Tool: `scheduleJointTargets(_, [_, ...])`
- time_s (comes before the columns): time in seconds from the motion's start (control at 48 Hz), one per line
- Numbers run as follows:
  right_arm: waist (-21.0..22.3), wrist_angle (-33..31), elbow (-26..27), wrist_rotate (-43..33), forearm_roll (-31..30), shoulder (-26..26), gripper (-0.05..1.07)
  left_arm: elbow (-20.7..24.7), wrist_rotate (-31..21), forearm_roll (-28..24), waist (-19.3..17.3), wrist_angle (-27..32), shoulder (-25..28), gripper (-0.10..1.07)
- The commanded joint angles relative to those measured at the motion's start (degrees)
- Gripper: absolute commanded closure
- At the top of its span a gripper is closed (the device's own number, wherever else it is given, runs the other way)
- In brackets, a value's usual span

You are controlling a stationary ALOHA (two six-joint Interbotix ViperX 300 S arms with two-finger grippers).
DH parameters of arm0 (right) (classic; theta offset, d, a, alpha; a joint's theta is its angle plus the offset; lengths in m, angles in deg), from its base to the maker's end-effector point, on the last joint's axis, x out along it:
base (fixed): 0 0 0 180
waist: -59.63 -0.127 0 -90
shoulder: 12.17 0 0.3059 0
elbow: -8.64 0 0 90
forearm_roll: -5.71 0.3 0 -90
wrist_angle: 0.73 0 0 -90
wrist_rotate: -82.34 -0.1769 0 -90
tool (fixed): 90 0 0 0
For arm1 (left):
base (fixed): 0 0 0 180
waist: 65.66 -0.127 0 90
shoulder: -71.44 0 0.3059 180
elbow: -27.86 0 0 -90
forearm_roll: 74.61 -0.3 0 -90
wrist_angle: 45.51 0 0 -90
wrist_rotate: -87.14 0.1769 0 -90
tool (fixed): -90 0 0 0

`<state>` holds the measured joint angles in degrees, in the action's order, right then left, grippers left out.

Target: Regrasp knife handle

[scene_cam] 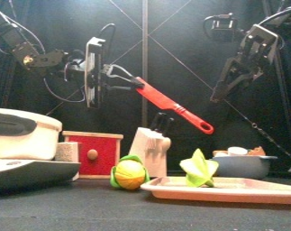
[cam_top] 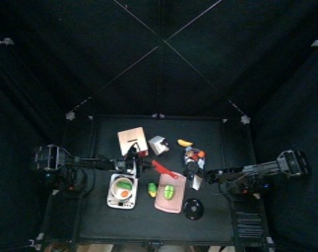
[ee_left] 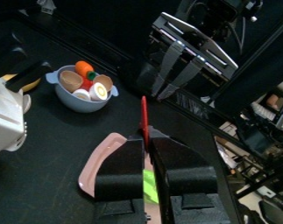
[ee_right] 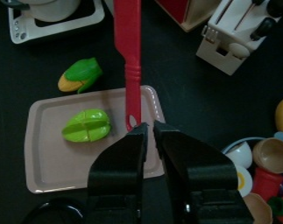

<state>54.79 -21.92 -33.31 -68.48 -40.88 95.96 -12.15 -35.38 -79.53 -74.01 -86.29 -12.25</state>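
Evidently the handover was only half made. The left gripper (scene_cam: 102,72) was clamped on one end of the slim red plastic knife (scene_cam: 172,104) and held it in the air, slanting down over the flat pink rectangular board (ee_right: 44,166). The knife handle (scene_cam: 195,120) looked to be the thicker free end, the lower one, pointing toward the right gripper (scene_cam: 220,93). That gripper's jaws stood partly apart. In the front view it hung just above the handle and gripped nothing. To regrasp well, the right gripper should line its jaws up across the handle's flat sides and close well up the handle. The left should let go only once that grip is firm, or the knife could drop onto the board.
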Motion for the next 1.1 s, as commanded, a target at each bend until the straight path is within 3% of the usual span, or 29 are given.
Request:
scheduleJointTargets(0.0, [1.58,2.9,0.26,0.09,0.35,1.05,0.45,0.26,0.53,-0.62,-0.26,-0.7,-1.05,0.61])
scheduleJointTargets(0.167, [2.72,9.32,-0.09,0.18,0.7,1.58,0.35,-0.18,5.19,-4.22,-0.44,-2.29,-1.76,0.62])
scheduleJointTargets(0.312, [3.96,15.56,-0.62,0.09,0.88,0.44,0.16,-0.62,11.34,-7.21,-0.35,-6.15,-1.67,0.62])
scheduleJointTargets(0.458, [4.75,16.79,-0.7,0.09,0.7,-1.14,0.0,-1.76,17.31,-7.56,0.0,-10.72,-1.49,0.61])
scheduleJointTargets(0.625, [4.75,16.79,0.09,0.18,0.18,-3.78,0.0,-2.46,20.48,-7.47,0.09,-13.18,-0.97,0.61])
scheduleJointTargets(1.083, [5.8,16.79,2.02,0.26,-4.22,-7.56,0.04,-0.7,20.74,-7.47,0.53,-13.71,1.32,0.61])
